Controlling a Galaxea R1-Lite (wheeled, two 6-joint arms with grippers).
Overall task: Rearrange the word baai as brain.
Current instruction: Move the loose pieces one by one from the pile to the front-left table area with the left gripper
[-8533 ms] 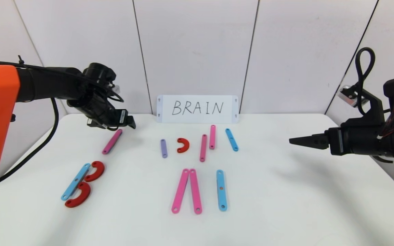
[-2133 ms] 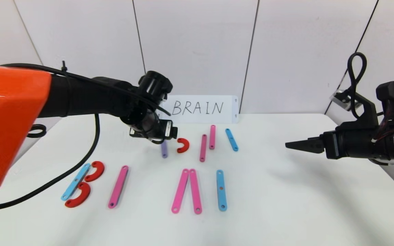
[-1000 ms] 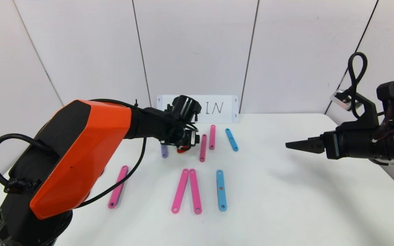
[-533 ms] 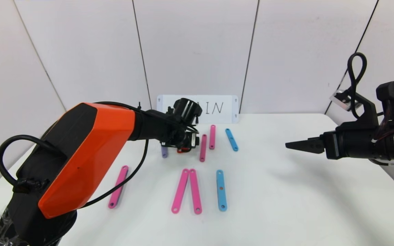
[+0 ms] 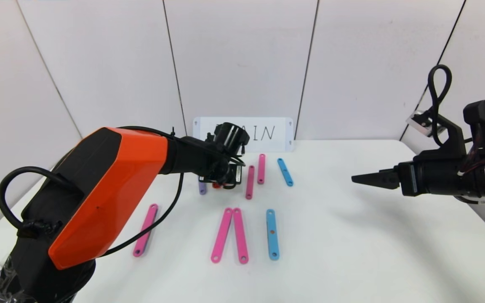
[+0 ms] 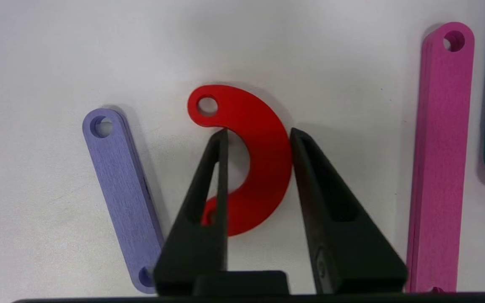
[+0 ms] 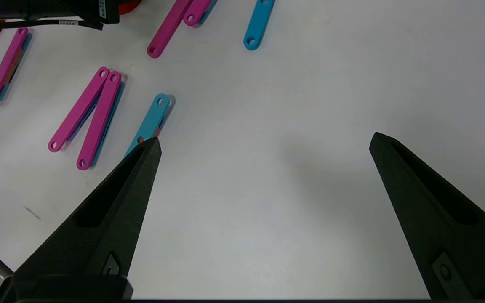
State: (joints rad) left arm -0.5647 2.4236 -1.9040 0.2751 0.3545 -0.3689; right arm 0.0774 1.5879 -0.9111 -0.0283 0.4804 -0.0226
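Red half-ring (image 6: pixel 263 155): flat on table (image 6: pixel 57 50), its curved band between the fingers.
Left end effector (image 6: pixel 259 132): closing on the half-ring.
Right end effector (image 7: pixel 265 141): wide open, empty.

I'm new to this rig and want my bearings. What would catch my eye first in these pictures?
The big orange left arm reaching across the table, its left gripper with fingers closing on a red half-ring beside a purple strip. Then the pink strips forming an A near the front, and the right gripper hovering open at the right.
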